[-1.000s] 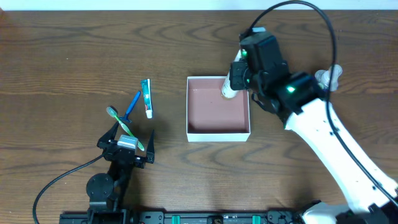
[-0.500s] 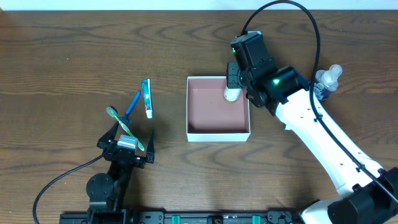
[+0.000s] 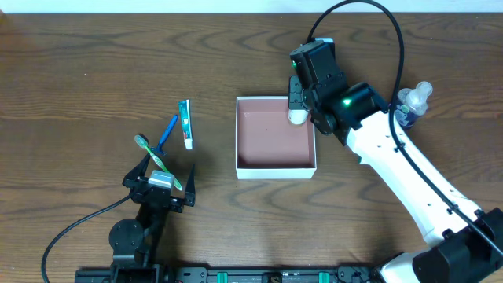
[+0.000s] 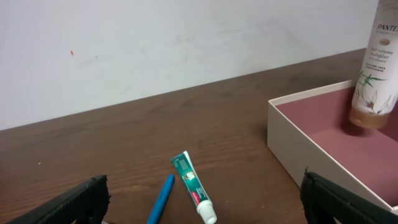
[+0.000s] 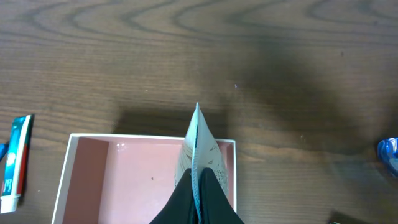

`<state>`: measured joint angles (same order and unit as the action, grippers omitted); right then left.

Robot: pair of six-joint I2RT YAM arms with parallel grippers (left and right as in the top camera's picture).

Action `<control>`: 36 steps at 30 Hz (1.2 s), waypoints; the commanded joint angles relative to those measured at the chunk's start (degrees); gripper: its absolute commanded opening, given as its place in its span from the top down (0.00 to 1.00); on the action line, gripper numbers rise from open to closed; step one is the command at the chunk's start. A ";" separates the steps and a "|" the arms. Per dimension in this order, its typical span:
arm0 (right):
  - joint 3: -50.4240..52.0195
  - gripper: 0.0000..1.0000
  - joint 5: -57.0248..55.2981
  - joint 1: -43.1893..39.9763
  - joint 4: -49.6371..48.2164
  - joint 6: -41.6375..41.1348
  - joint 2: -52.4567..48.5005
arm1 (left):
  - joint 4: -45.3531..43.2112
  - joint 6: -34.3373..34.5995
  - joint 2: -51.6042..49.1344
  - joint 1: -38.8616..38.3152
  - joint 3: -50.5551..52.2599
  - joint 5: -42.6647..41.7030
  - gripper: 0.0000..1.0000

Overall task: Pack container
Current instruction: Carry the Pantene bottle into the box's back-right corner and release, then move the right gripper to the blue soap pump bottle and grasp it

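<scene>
The container is a square white-walled box with a reddish-brown floor at the table's middle. It also shows in the left wrist view and the right wrist view. My right gripper is shut on the flat crimped end of a white Pantene tube. The tube hangs upright, brown cap down, in the container's back right corner. My left gripper is open and empty near the table's front left.
A green toothpaste tube, a blue razor and a green toothbrush lie left of the container. A small clear bottle with a blue base stands at the right.
My right gripper has carried the Pantene tube a little right and back, into the container's back right corner. The left arm has not moved.
</scene>
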<state>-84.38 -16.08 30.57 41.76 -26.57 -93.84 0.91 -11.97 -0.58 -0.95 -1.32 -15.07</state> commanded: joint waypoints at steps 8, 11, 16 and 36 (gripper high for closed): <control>-1.05 0.91 -2.32 0.07 -1.27 -0.83 -3.43 | 1.86 0.26 0.28 0.24 1.09 -0.57 0.02; -1.05 0.69 -3.04 0.02 -1.42 -0.83 -3.67 | 1.86 0.26 0.28 0.24 1.09 -0.57 0.02; -1.22 0.54 -3.45 -0.02 -2.40 -0.07 -3.39 | 1.86 0.26 0.28 0.24 1.09 -0.57 0.02; -19.63 0.22 5.73 -20.48 21.44 6.62 5.01 | 1.86 0.26 0.28 0.24 1.09 -0.57 0.02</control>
<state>-103.98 -14.96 15.90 61.19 -22.33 -88.14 0.89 -11.97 -0.58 -0.95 -1.32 -15.05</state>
